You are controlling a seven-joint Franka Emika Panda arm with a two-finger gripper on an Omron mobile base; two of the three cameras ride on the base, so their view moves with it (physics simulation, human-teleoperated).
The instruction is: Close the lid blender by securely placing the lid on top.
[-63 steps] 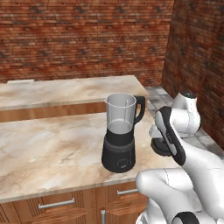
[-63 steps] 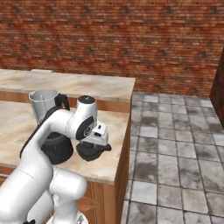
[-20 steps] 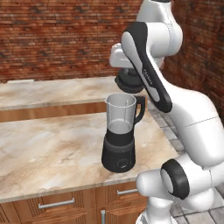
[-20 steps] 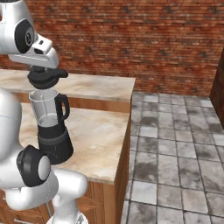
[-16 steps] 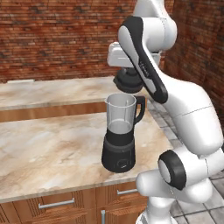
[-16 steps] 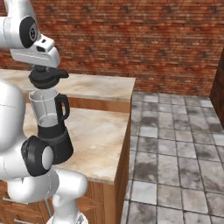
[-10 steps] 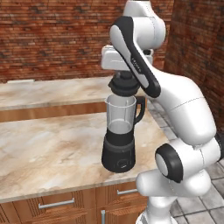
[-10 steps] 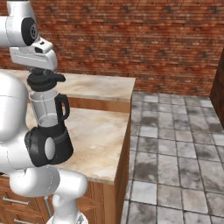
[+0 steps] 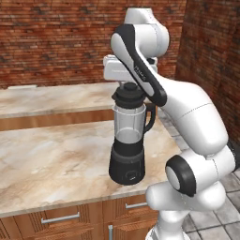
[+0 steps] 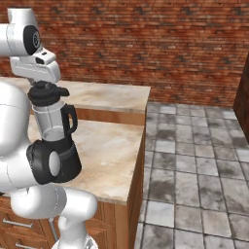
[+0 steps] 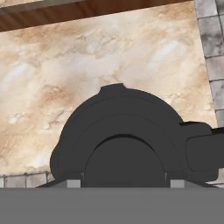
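Atop the blender (image 9: 128, 140) jar, lowered the lid (image 9: 128, 96) to just above the rim, tool (image 9: 130, 87) clamped on its knob; seating and release left

No legible text, labels, brand marks, numbers or signs anywhere. Small front controls on the base of the blender (image 9: 127, 161) too fine to read as characters. Plain, unmarked surfaces on the lid (image 9: 128, 97) and the marble counter (image 9: 51, 159).
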